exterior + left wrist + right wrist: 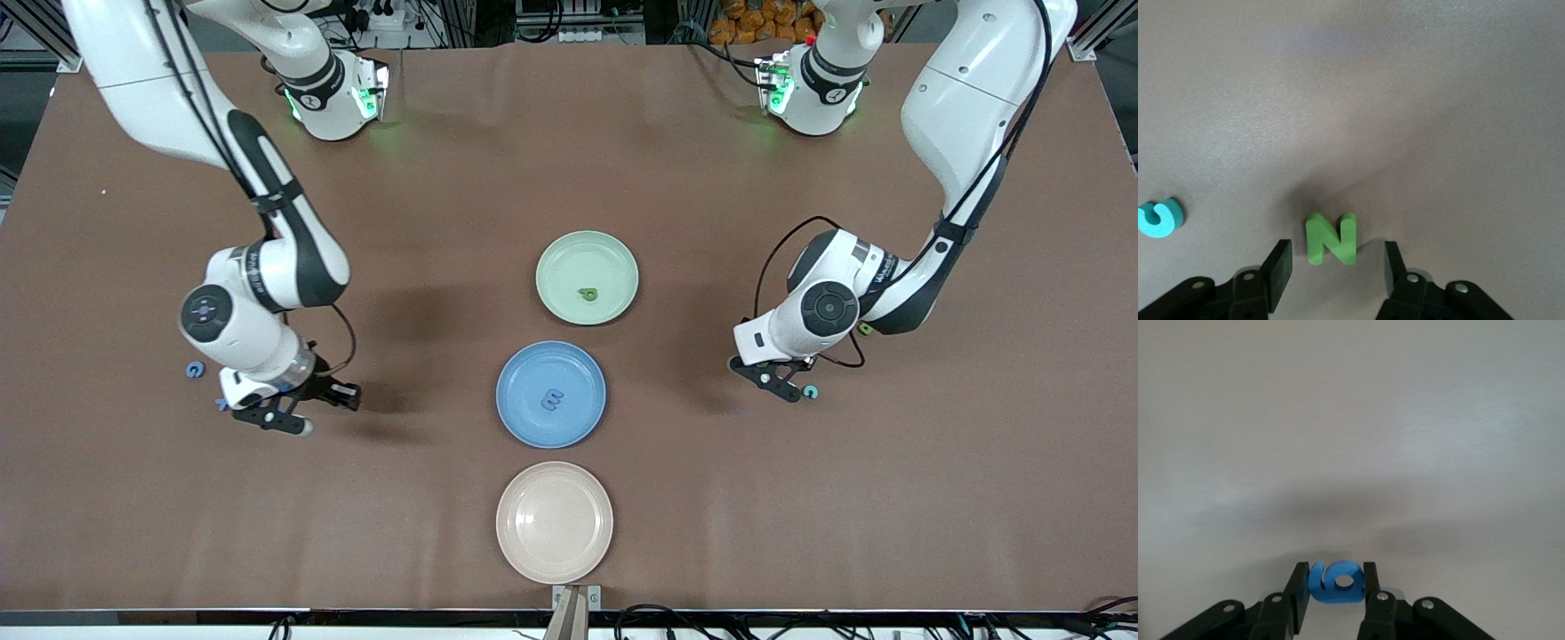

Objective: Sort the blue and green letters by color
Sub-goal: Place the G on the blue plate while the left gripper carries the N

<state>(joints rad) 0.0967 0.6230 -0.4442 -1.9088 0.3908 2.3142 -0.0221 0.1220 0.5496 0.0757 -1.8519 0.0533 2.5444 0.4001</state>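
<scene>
While the grippers are at opposite ends of the table, the left low and the right raised, the risks differ by arm.

Beige plate (554,522): nearest the front camera, smooth, round, shallow, nothing in it.

Right gripper (293,411): clamped on a blue letter (1333,582), a chunky rounded foam-like piece pinched between the fingers; held only at its edges, it could twist or pop free during the carry.

Loose blue letter (195,370): on the brown cloth beside the right arm; a careless swing may knock it.

Left gripper (1335,270): fingers spread, straddling the green N (1331,239) flat on the table; the N sits off-centre, so closing may push it askew.

Teal letter (1160,218): curved, close by.

Blue plate (551,394): holds a blue E (553,401).

Green plate (588,277): farthest, holds one green letter (587,294).
</scene>
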